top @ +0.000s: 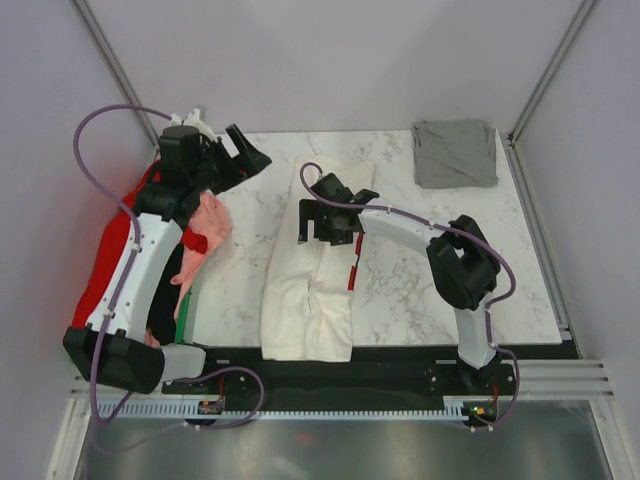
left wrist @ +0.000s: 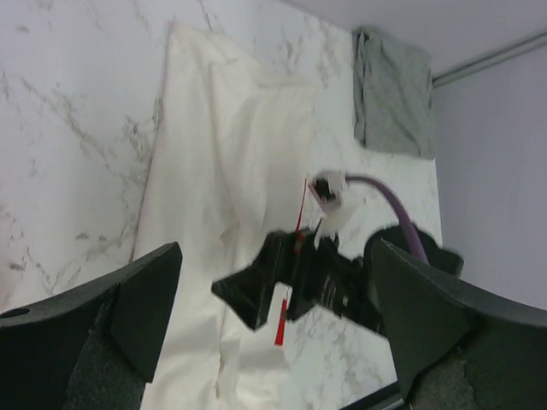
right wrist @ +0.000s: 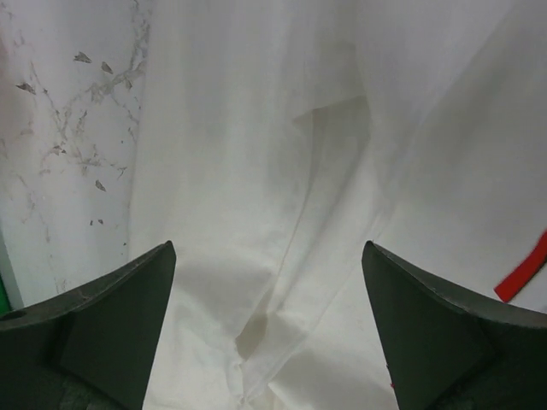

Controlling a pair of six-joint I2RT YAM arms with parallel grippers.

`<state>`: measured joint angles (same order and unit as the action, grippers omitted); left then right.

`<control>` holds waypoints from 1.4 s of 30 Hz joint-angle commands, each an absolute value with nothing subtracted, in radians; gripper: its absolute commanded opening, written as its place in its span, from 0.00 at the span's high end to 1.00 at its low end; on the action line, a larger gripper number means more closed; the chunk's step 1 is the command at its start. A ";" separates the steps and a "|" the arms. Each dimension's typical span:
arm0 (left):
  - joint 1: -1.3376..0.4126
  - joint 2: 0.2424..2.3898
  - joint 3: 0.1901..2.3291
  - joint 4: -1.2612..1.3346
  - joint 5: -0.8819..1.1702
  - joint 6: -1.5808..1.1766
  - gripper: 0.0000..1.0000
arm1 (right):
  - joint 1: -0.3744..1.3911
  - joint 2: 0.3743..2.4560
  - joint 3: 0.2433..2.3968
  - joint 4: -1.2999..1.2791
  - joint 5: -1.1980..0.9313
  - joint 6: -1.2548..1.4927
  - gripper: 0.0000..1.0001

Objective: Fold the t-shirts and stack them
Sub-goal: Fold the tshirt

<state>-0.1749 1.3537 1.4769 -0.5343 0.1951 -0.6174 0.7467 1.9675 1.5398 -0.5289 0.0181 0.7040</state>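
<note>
Nearest, one cream t-shirt [top: 300,300] lies lengthwise mid-table under my right gripper [right wrist: 267,252], fingers spread, nothing held; that wrist view shows mostly cloth and marble table [right wrist: 60,128]. One heap [top: 105,265] of red, pink and black shirts in a green basket, seen mostly in the top view, sits left, with my left gripper [top: 250,155] beyond it, spread and empty. One folded grey t-shirt [top: 455,152] lies in the far right corner.

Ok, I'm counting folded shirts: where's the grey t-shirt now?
In the top view the grey t-shirt lies at the far right corner of the table, apart from the white t-shirt.
</note>
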 commanded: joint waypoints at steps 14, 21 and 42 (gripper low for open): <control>-0.195 1.075 0.983 -0.557 0.279 -0.546 0.04 | 0.523 2.423 1.870 -0.486 -0.166 0.594 0.02; -0.198 1.077 0.957 -0.558 0.298 -0.545 0.05 | 0.462 2.661 2.273 -0.591 -0.212 0.538 0.02; -0.327 0.907 0.580 -0.586 0.144 -0.805 0.12 | 0.477 1.741 1.459 -0.511 -0.203 0.558 0.02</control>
<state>-0.3218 0.9340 0.6201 -0.5896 0.2054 -0.7269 0.4572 1.9518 1.7279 -0.5247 -0.2756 0.5167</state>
